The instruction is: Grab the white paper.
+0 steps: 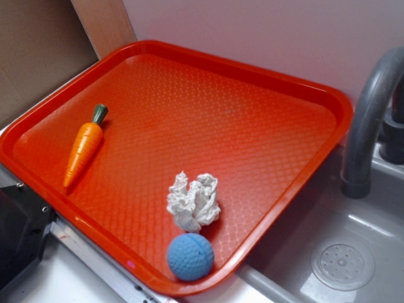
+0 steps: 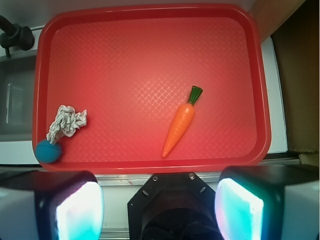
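gripper: jaws apart, held off the tray's near edge, touching nothing | white paper: crumpled wad, no clear long axis, on the red tray at a corner, touching the blue ball | carrot: well apart, by the opposite edge | grey sink and faucet beside the tray

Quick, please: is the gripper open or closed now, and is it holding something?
Gripper: open, holding nothing; the white paper lies on the red tray, untouched.

A toy carrot and blue ball lie well apart on a red tray.
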